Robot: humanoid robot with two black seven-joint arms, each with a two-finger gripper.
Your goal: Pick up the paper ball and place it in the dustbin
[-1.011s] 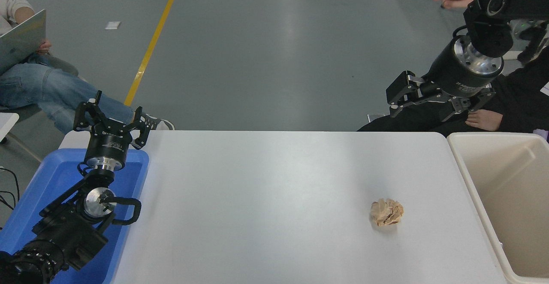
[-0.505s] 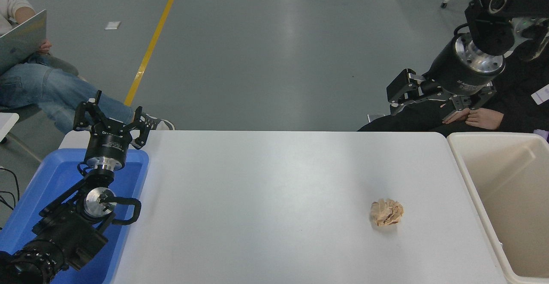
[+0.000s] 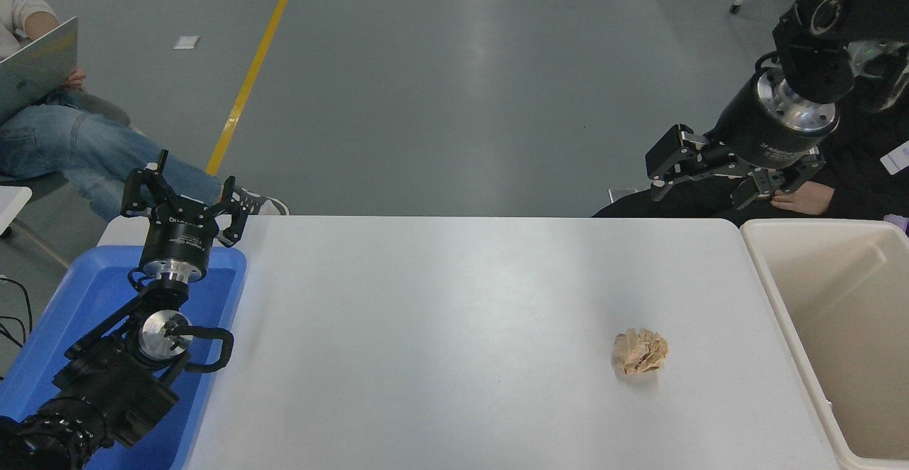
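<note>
Paper ball [image 3: 640, 351] rests on the white table [image 3: 454, 328], right of the table's centre and toward its near edge, untouched. Left of the table, a seated person [image 3: 42, 129] holds a laptop [image 3: 32, 69]. At the table's left end, the left pincer [image 3: 186, 197] hangs spread wide over the blue tray [image 3: 85, 299]. Beyond the table's far right corner, the right pincer [image 3: 710, 179] hovers with fingers spread wide, gripping nothing, well apart from the ball. At the table's right end stands the cream dustbin [image 3: 788, 314], a few ball-widths right of the ball.
</note>
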